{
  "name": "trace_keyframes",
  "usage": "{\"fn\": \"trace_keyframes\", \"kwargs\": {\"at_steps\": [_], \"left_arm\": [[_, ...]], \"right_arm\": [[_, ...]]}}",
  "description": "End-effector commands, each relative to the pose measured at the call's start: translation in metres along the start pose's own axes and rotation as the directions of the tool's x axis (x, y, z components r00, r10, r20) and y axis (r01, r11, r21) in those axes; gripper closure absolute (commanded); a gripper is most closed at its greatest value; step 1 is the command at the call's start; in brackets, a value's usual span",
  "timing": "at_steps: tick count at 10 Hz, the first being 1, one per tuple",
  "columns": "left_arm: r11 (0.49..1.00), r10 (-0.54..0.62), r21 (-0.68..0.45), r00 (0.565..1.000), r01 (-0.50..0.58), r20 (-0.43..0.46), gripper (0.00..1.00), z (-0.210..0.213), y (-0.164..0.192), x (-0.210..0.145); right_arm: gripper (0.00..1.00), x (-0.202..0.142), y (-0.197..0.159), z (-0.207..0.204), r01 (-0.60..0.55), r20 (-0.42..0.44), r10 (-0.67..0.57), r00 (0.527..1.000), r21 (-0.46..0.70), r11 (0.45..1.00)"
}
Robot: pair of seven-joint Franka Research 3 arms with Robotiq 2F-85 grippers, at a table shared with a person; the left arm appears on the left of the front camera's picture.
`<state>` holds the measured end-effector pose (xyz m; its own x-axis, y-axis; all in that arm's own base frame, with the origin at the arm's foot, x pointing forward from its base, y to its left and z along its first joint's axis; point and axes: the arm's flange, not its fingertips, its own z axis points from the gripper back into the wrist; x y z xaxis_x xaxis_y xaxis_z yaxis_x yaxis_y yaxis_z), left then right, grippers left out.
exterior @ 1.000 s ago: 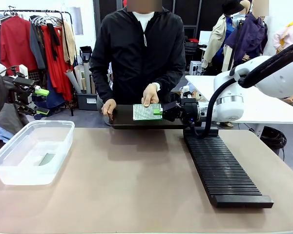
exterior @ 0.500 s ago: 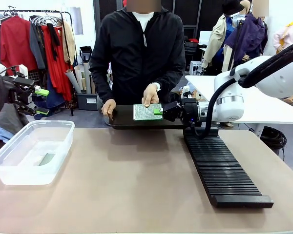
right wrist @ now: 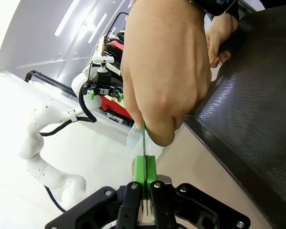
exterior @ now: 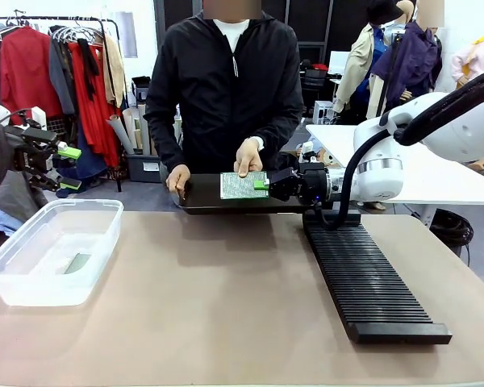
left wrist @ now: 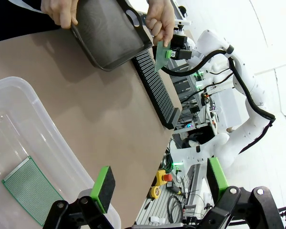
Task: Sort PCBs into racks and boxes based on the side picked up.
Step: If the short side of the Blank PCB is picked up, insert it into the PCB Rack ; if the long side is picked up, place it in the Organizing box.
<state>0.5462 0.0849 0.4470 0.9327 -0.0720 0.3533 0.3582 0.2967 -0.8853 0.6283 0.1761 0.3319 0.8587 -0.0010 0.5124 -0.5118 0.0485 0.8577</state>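
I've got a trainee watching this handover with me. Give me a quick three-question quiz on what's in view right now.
1. True or false: the right gripper is shut on the PCB that the person's hand also holds.
2. Where does the other PCB lie? A) in the black rack; B) in the clear tub; C) on the dark tray.
3. Fill in: the left gripper, near the tub, has its jaws ____.

Key: 1 true; 2 B; 3 open.
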Motion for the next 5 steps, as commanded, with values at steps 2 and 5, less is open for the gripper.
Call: {"fn": "trace_keyframes", "kwargs": {"at_steps": [2, 5], "left_arm": [[1.000, 0.001, 0.001, 1.000, -0.001, 0.002, 0.00, 0.0012, -0.0021, 0.0007], [1.000, 0.001, 0.001, 1.000, -0.001, 0.002, 0.00, 0.0012, -0.0021, 0.0007]], "right_arm": [[1.00, 0.0006, 0.0009, -0.0018, -0.003, 0.001, 0.003, 1.000, -0.002, 1.000], [1.00, 0.0006, 0.0009, -0.0018, -0.003, 0.001, 0.003, 1.000, -0.002, 1.000]]}}
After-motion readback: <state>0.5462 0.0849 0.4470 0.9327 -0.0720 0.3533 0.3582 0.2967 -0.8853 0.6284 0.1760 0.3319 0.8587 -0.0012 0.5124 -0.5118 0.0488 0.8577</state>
